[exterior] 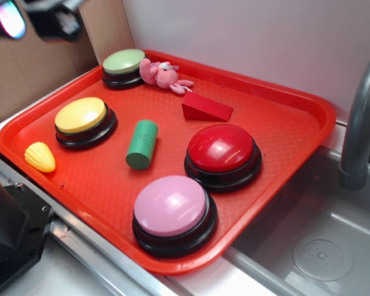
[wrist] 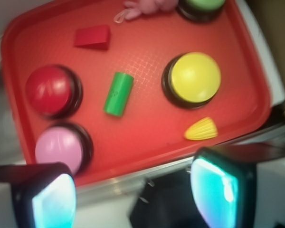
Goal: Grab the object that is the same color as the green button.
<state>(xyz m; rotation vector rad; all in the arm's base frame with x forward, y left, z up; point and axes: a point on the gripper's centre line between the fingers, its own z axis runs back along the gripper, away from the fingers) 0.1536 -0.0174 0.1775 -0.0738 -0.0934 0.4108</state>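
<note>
An orange-red tray [exterior: 283, 203] sits beside a metal sink [exterior: 324, 246] with a grey faucet [exterior: 361, 123], and it carries all the objects. The green cylinder [exterior: 142, 143] lies on its side near the middle of the tray, between the yellow button [exterior: 83, 120] and the red button [exterior: 222, 154], touching neither of them. The green button [exterior: 123, 66], with a pale green domed top on a black base, stands in the far corner of the tray, well apart from the cylinder. Just beside it lies a small pink plush toy [exterior: 163, 75]. A red wedge block [exterior: 205, 108] rests behind the red button, and the pink button [exterior: 172, 213] stands at the near edge. A small yellow corn piece [exterior: 40, 156] lies close to the yellow button at the tray's left side. In the wrist view the gripper [wrist: 133, 194] is above the near edge of the tray, away from the cylinder [wrist: 118, 93], with its two fingers [wrist: 218, 187] spread wide and nothing between them. The fingers look a little blurred there, so the pads perhaps glow bluish only because of the light. In the exterior view only a blurred dark part shows at the top left corner, which is probably the arm.
</note>
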